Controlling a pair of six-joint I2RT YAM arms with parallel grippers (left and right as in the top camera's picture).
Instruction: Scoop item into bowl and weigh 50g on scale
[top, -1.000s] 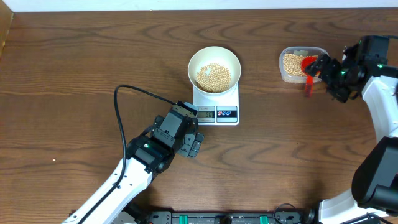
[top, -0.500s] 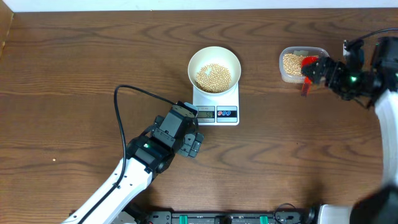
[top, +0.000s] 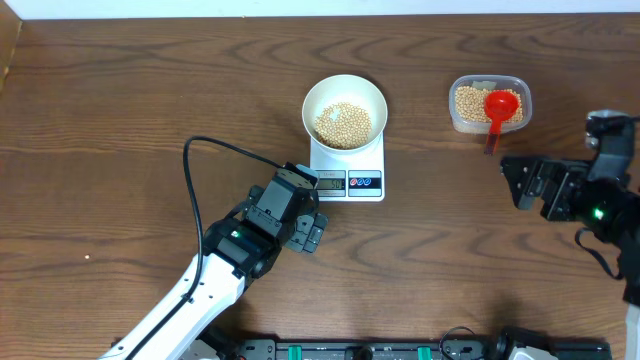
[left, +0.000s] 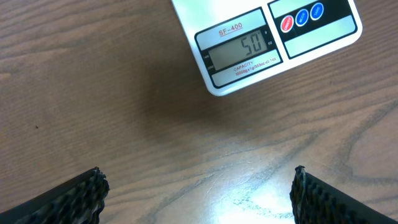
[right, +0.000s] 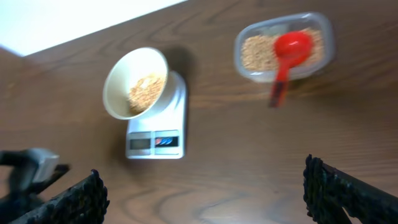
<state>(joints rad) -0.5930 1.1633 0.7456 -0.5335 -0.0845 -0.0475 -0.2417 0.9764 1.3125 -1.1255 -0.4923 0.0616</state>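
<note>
The white bowl (top: 320, 95) stands on the scale (top: 348, 182) and holds a heap of tan beans (top: 344, 122). In the left wrist view the scale (left: 323, 37) has a display that reads 50. My left gripper (top: 313, 232) is open, low over the wood just front-left of the scale, with nothing between its fingers. My right gripper (top: 522, 182) is open and empty, in front of the clear tub (top: 484, 82). A red scoop (top: 500, 106) lies in that tub on more beans, its handle over the front rim. The right wrist view shows the bowl (right: 121, 87), the scale (right: 158, 127) and the scoop (right: 287, 51), all blurred.
A black cable (top: 215, 150) loops over the table to the left arm. The table's left edge (top: 8, 60) shows at the far left. Bare wood lies between the scale and the tub (right: 239, 53).
My right gripper has drawn away from the red scoop and the tub toward the table's front. The scoop stays lying in the tub. The left arm has not moved.
</note>
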